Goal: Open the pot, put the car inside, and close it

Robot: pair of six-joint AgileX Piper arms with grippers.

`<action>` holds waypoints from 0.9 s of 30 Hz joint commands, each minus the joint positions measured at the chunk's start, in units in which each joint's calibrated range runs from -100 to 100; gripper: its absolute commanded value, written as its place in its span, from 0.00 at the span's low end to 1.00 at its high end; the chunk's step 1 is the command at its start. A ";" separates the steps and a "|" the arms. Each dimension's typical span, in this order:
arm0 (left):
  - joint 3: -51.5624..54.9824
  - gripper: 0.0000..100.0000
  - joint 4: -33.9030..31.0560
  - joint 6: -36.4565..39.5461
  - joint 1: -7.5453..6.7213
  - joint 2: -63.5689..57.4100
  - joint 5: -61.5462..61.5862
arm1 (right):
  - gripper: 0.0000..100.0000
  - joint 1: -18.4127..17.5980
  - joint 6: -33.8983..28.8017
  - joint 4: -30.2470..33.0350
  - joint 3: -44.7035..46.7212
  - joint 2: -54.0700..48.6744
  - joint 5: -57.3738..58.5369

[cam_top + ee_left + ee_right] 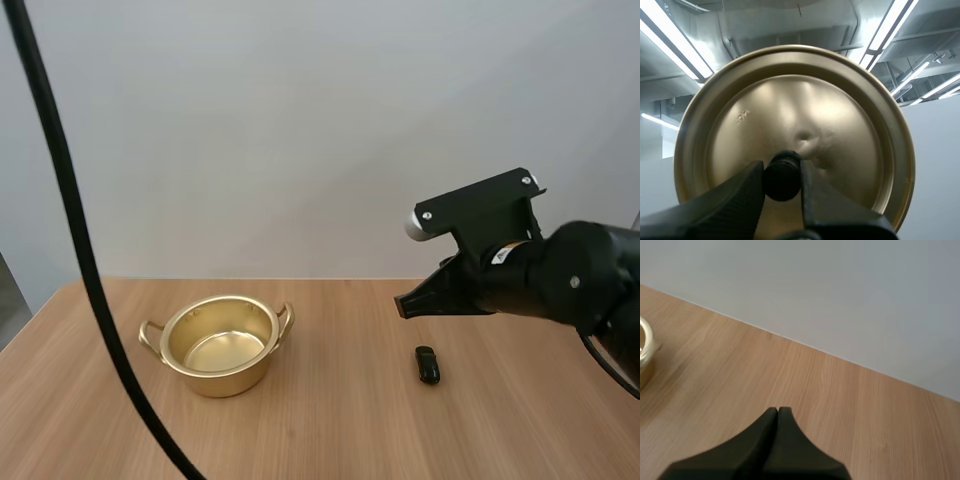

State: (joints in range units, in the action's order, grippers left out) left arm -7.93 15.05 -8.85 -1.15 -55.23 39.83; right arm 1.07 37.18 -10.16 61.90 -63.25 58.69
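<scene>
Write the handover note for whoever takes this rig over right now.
Left gripper: shut on the knob of the lid, which is held up, off the pot.
Right gripper: shut on nothing, above the table near the car.
Pot: open, nothing in it, on the table apart from the car.
Done: lid off.
Left: pick up the car, put it in the pot, put the lid back.

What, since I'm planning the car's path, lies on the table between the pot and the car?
Nothing: in the high view the table between the pot and the car is bare wood.
</scene>
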 commanded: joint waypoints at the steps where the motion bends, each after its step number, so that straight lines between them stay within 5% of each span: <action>1: -0.28 0.00 -0.29 -0.02 0.05 0.08 0.08 | 0.00 0.02 -1.58 2.35 -3.20 21.37 2.83; 11: -0.53 0.00 -0.47 -0.02 0.05 0.19 1.22 | 0.00 0.97 -5.50 6.72 -7.81 32.30 4.63; 18: -0.53 0.00 -0.70 -0.02 0.05 0.57 2.01 | 0.58 0.97 -5.50 5.69 -8.24 32.90 2.97; 27: -0.53 0.00 -0.70 -0.14 0.05 0.98 3.92 | 0.82 0.97 -5.59 3.70 -8.52 36.28 4.40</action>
State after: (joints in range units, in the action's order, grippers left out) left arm -8.41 14.33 -8.98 -1.15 -54.32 43.07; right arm 1.99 31.61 -6.29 53.57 -27.90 62.29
